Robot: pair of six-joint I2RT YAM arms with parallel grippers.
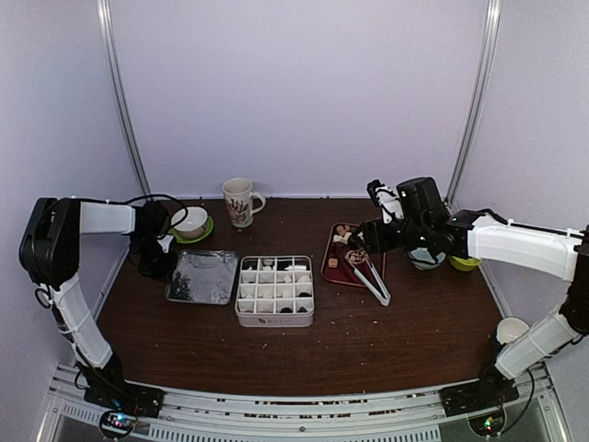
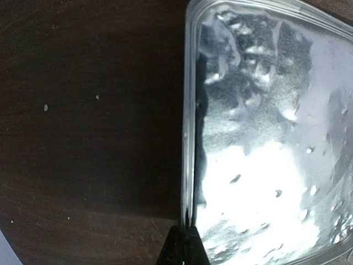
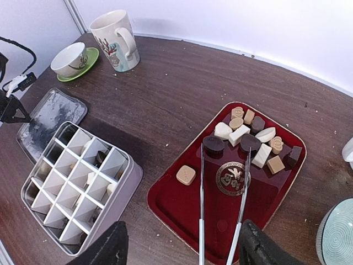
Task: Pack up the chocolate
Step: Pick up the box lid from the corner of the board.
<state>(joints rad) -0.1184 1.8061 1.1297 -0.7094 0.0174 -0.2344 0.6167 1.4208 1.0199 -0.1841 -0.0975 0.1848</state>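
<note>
- Left end effector (image 2: 185, 251) — fingers drawn together at the tin lid's (image 2: 265, 138) rim, near the counter's (image 1: 276, 359) left edge.
- Right end effector (image 3: 183, 245) gapes wide, empty, over the chocolate (image 3: 238, 135) on the red tray (image 3: 176, 210) — toward the right edge.

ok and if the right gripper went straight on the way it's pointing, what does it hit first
Most likely the white tongs lying on the red tray, which sit between the right gripper's open jaws, though depth is unclear.
</note>
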